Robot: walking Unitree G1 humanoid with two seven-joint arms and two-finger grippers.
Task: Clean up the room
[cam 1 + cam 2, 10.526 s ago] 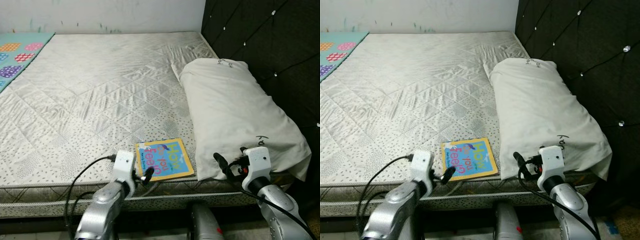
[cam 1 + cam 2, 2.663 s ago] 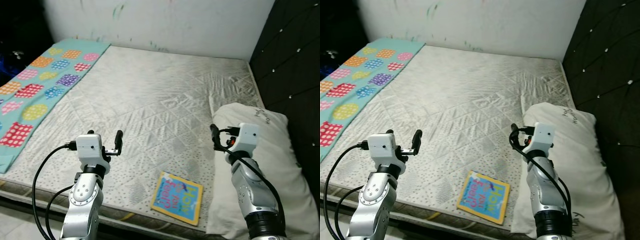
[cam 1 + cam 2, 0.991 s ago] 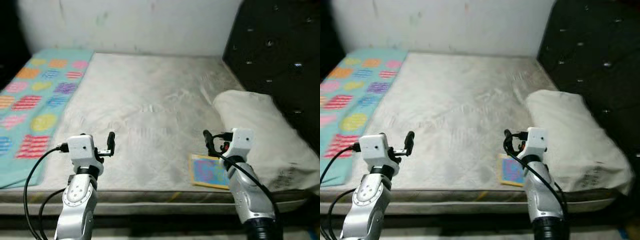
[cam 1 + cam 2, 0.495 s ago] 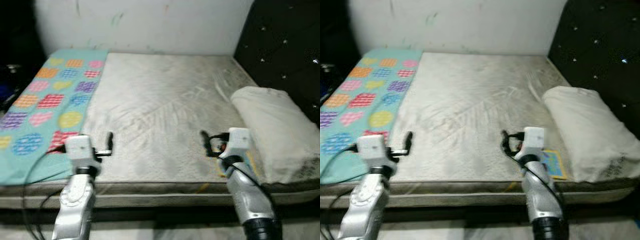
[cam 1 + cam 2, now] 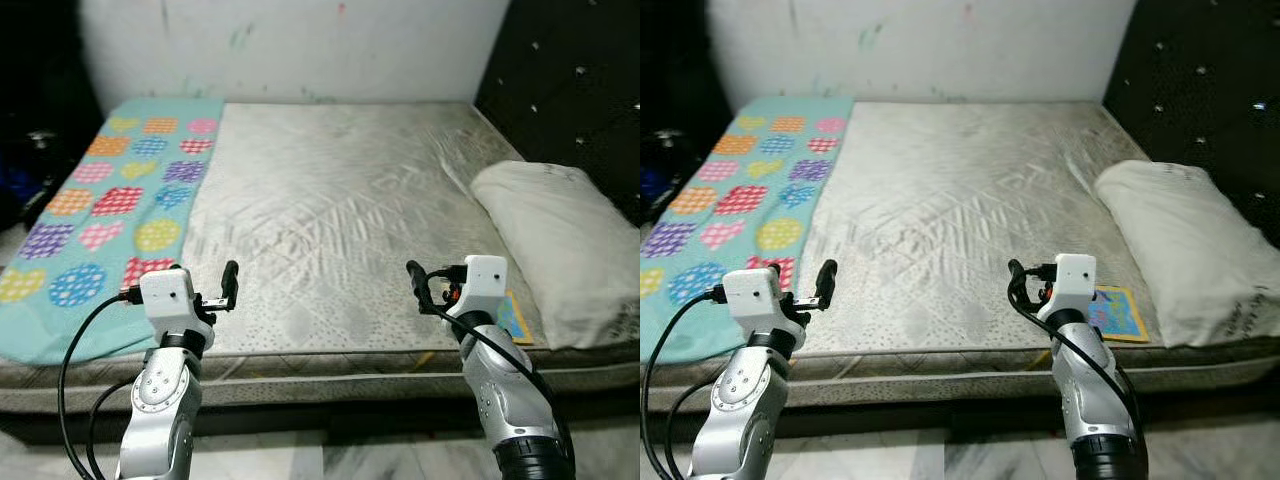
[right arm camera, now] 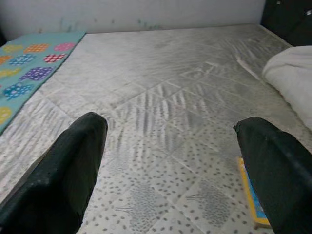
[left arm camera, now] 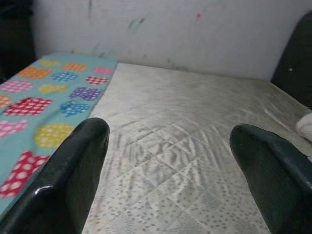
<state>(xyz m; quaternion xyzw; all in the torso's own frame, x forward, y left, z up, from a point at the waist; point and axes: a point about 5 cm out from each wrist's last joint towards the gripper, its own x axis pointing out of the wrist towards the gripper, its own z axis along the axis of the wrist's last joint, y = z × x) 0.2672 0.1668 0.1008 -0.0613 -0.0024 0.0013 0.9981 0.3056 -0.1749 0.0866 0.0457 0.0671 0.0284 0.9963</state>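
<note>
A bare quilted mattress (image 5: pixel 340 200) lies before me. A teal blanket (image 5: pixel 110 190) with coloured patches covers its left side. A white pillow (image 5: pixel 555 240) rests at the right by the headboard. A small blue and yellow book (image 5: pixel 1110 312) lies near the front edge beside the pillow, and its edge (image 6: pixel 251 195) appears in the right wrist view. My left gripper (image 5: pixel 229 283) hovers open over the front edge near the blanket. Just left of the book, my right gripper (image 5: pixel 413 283) is open and holds nothing. Both wrist views show wide-apart fingers (image 7: pixel 73 180) (image 6: pixel 278 170) above the mattress.
A black tufted headboard (image 5: pixel 570 80) stands along the right side and a white wall (image 5: pixel 300 50) at the back. Dark clutter (image 5: pixel 30 170) sits in shadow left of the bed. Pale marble floor (image 5: pixel 320 460) runs along the bed's front edge.
The camera has drawn back and steadied, so the whole bed with the blanket is in sight. Both arms keep the same raised pose with fingers apart.
</note>
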